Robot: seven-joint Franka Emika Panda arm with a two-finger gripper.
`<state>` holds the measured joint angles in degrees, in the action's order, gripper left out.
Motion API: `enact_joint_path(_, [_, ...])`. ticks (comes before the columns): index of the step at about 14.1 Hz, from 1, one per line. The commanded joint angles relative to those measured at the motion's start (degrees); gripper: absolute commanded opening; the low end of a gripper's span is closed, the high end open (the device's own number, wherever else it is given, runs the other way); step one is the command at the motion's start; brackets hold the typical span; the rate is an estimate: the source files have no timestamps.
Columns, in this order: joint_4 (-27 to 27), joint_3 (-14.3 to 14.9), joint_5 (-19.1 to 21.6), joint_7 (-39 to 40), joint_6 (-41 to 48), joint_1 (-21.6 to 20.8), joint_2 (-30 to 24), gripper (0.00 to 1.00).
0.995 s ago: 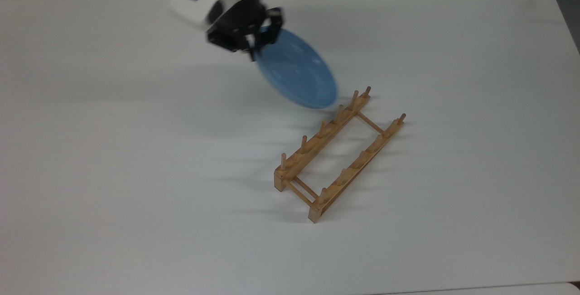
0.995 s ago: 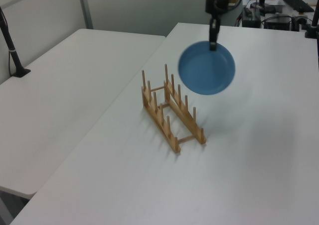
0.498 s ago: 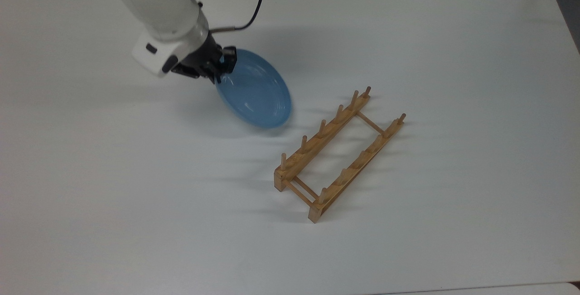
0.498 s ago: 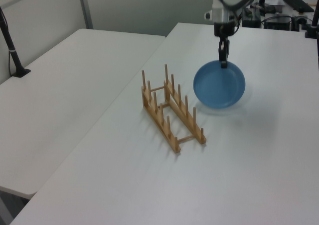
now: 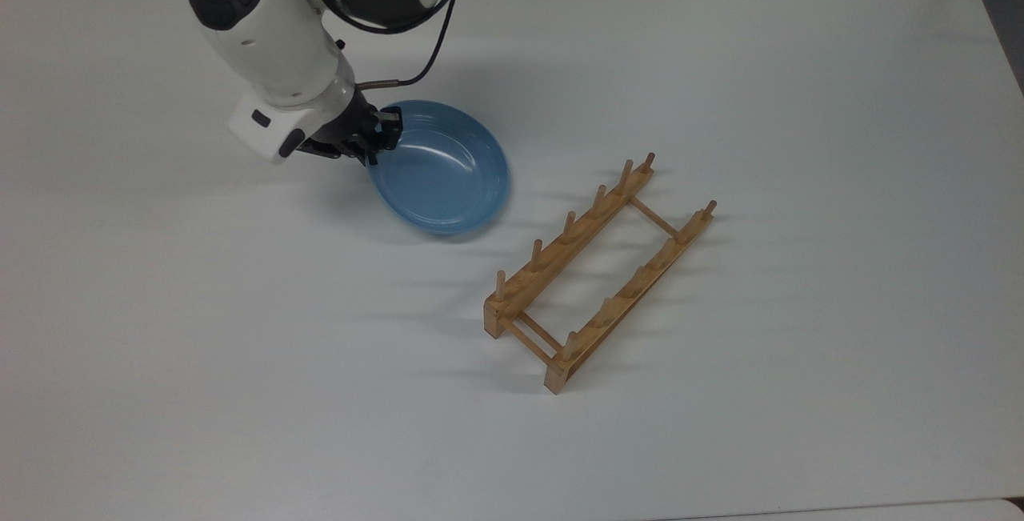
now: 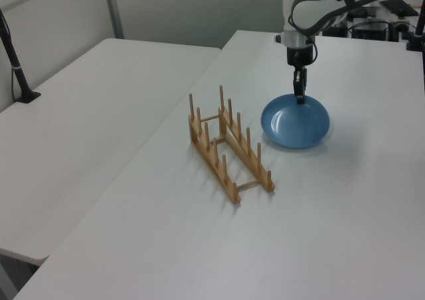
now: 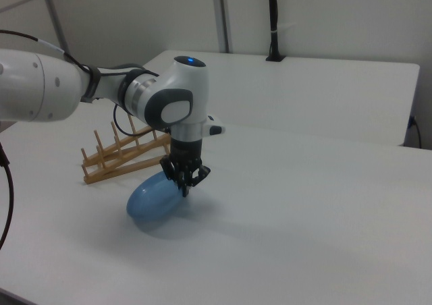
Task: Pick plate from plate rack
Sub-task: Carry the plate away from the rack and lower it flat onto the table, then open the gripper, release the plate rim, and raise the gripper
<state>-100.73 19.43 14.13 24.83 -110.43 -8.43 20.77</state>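
Top view: claw (image 5: 382,135) grips plate (image 5: 444,173); rack (image 5: 596,269) bare.

The top view looks steeply down on the table (image 5: 720,441), while the left and right views look across it from opposite sides, all sharing the rack (image 5: 596,273) (image 6: 228,144) (image 7: 125,154) and plate (image 5: 440,177) (image 6: 295,121) (image 7: 154,196).

plate (image 5: 444,181): glossy light blue
plate rack (image 5: 596,269): light wood
table (image 5: 800,105): plain white
arm (image 5: 272,41): white, black joints, blue light

White rounded arm (image 5: 272,33) with dark grey joint bands, a glowing blue light, a black cable, and a black hand (image 5: 376,137)
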Motion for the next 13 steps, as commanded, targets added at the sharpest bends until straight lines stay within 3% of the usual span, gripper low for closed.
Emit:
enact_joint_path(1, [-5.0, 0.2, -4.9, 1.9, -2.1, 1.0, -0.3, 0.11])
enact_joint_path(2, [-5.4, 0.2, -5.4, 1.7, -2.0, 1.1, -0.3, 0.24])
enact_joint_path(4, [-6.2, 0.2, -5.5, 1.4, -2.3, 1.7, 0.2, 0.68])
enact_joint_path(6, [-6.2, 0.2, -5.5, 1.1, -2.3, 2.0, 0.3, 0.99])
enact_joint_path(9, [-5.5, 0.3, -5.9, -1.5, -1.8, 2.0, -0.1, 1.0])
enact_joint_path(13, [-3.7, 0.3, -12.8, -9.1, 1.5, 1.4, -1.3, 1.0])
